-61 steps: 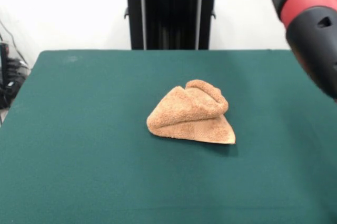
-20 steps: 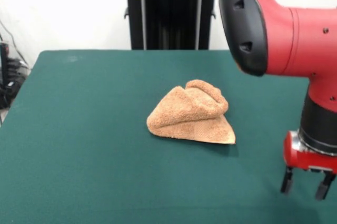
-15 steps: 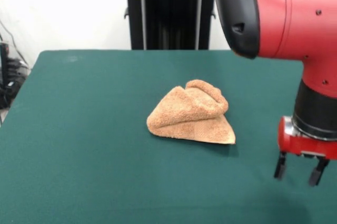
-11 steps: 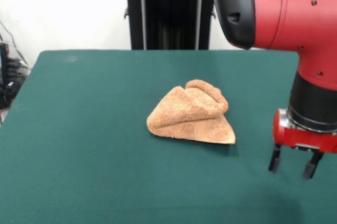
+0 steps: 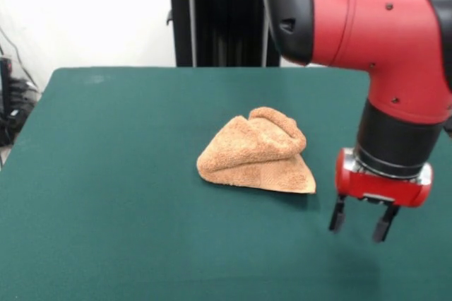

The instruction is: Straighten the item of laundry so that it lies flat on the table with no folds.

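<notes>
The claw (image 5: 360, 226) hangs released, its two dark fingers (image 5: 337, 217) parted with bare green between them, gripping nothing and apart from the towel (image 5: 256, 154). The towel lies bunched and folded near the middle of the green table (image 5: 113, 174), one flat corner pointing toward 4 o'clock, just short of the claw. Open felt stretches wide at 9 and 6 o'clock. A black pedestal (image 5: 227, 18) stands at 12, against a white wall (image 5: 85, 11).

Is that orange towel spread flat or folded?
Folded. The towel sits bunched on the table, layers doubled over with a rolled hump on top.
</notes>
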